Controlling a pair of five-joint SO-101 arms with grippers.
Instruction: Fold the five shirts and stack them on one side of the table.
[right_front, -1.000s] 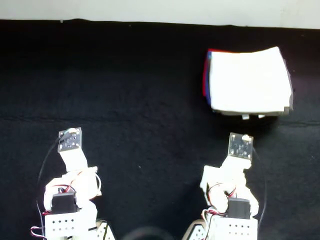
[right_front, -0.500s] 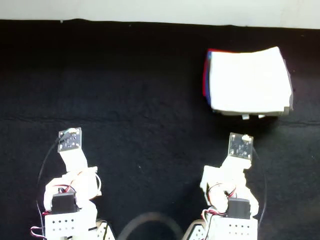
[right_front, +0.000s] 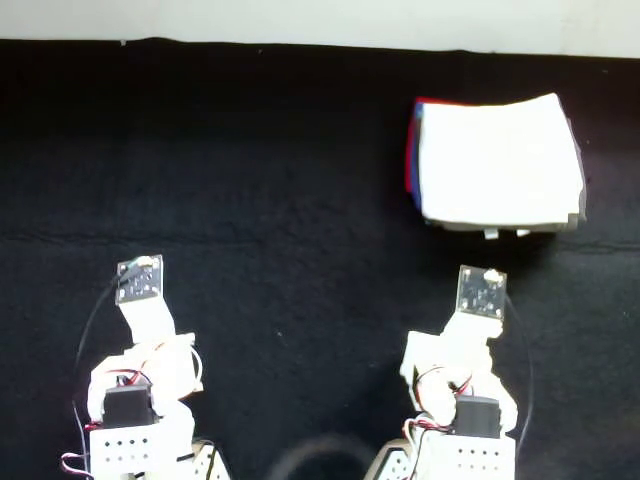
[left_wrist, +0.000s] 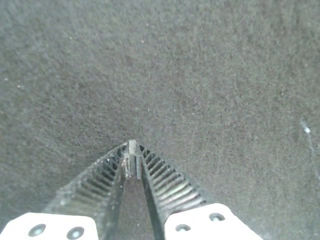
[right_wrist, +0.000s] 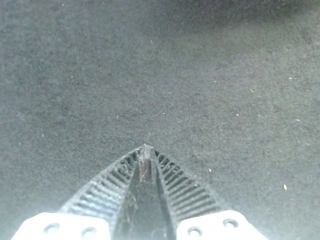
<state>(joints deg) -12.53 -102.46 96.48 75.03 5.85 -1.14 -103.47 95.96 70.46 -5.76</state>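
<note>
A stack of folded shirts (right_front: 497, 163) lies at the far right of the table, a white one on top with red and blue edges showing along its left side. Both arms are tucked back at the near edge, well short of the stack. The left gripper (left_wrist: 132, 152) is shut with nothing in it, its tips meeting just above the black cloth. The right gripper (right_wrist: 146, 155) is shut too and holds nothing. In the high view the left arm (right_front: 140, 330) sits at the near left and the right arm (right_front: 470, 340) at the near right.
A black cloth (right_front: 250, 180) covers the whole table. A pale wall strip (right_front: 320, 18) runs along the far edge. A dark rounded shape (right_front: 310, 462) shows at the near edge between the two arm bases.
Both arms and the stack have stayed put. Only the dark rounded shape at the near edge between the bases has shifted.
</note>
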